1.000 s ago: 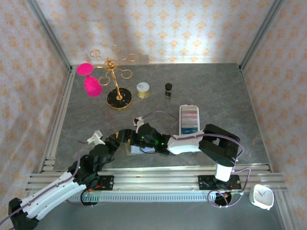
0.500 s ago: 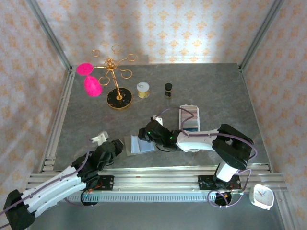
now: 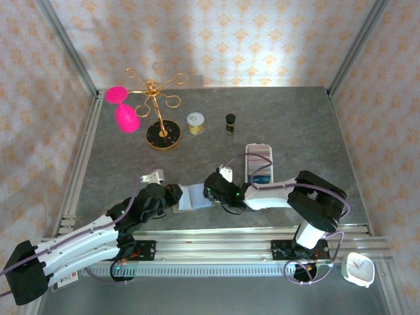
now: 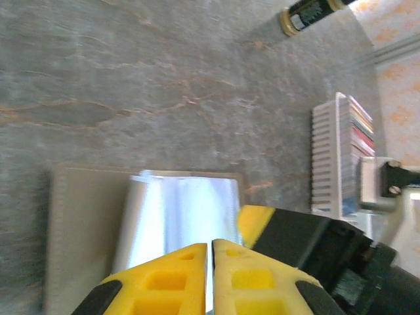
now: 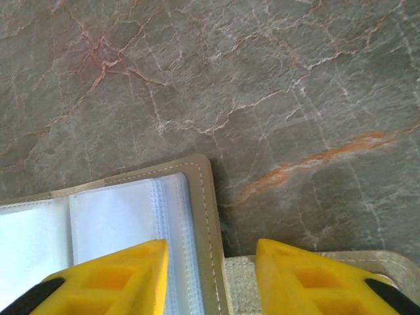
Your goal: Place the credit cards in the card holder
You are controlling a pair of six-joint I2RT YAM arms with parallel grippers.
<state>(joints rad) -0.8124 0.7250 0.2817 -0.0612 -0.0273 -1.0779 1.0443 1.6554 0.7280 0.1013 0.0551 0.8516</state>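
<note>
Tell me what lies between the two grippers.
The open card holder, clear sleeves up, lies on the table between the left gripper and the right gripper. The top view shows this.

Along the counter's [image 3: 295, 125] back we see a gold stand [image 3: 157, 108] with pink ovals [image 3: 126, 118], a round tin [image 3: 195, 122] and a dark bottle [image 3: 230, 122]. A white clock [image 3: 357, 269] lies bottom right.

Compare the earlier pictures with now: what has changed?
The left gripper drew back, then returned to the left edge of the card holder, fingers now shut. The right gripper slid right to its other edge, jaws open. The holder, white tray and gold stand stayed put.
</note>
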